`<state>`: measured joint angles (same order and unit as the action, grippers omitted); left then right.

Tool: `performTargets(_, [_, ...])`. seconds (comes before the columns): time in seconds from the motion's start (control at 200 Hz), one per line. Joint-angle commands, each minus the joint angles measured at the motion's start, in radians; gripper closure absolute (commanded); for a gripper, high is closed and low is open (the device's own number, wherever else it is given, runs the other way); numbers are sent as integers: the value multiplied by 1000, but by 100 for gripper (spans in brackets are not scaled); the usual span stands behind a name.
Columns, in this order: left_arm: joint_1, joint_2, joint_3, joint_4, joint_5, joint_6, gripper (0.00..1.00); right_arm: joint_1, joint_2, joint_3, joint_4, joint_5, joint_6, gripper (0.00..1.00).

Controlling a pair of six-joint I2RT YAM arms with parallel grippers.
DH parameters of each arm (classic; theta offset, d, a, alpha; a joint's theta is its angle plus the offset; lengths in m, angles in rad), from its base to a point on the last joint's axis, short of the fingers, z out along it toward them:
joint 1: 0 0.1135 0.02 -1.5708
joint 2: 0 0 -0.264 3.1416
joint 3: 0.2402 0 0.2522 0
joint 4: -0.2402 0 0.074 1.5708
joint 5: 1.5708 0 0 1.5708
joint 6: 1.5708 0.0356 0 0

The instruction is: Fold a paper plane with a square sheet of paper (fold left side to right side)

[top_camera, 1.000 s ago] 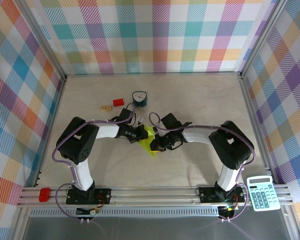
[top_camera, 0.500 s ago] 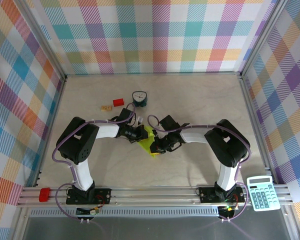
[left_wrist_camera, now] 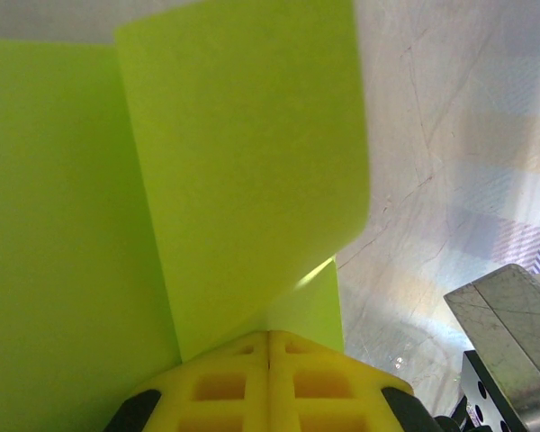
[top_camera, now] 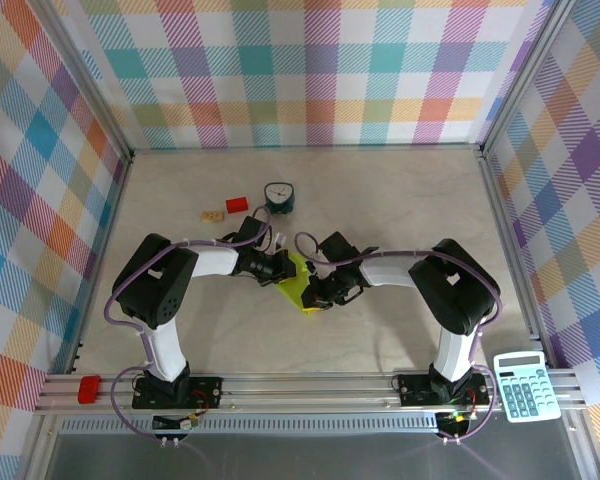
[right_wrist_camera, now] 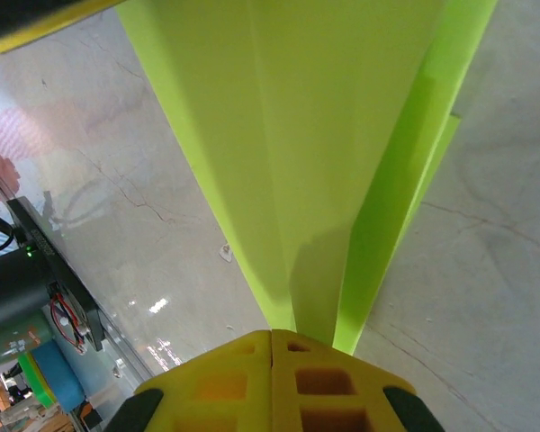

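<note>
The left end effector point(top_camera: 281, 269) is pinching the paper point(top_camera: 297, 284) from its 10 o'clock side, while the right end effector point(top_camera: 318, 292) is pinching it from 4 o'clock.

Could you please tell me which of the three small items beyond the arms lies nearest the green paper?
The teal clock, rightmost of the three; the red block and the tan piece lie further left, away from the paper.
</note>
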<state>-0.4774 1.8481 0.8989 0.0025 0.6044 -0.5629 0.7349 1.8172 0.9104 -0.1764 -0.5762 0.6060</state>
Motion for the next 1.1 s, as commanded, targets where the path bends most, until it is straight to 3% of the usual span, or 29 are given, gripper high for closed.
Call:
performTargets(0.0, [-5, 20, -22, -116, -96, 17, 100, 8, -5, -20, -41, 7, -19, 100])
performTargets(1.095, [-6, 17, -16, -121, -101, 19, 100, 24, -53, -118, -26, -8, 13, 100])
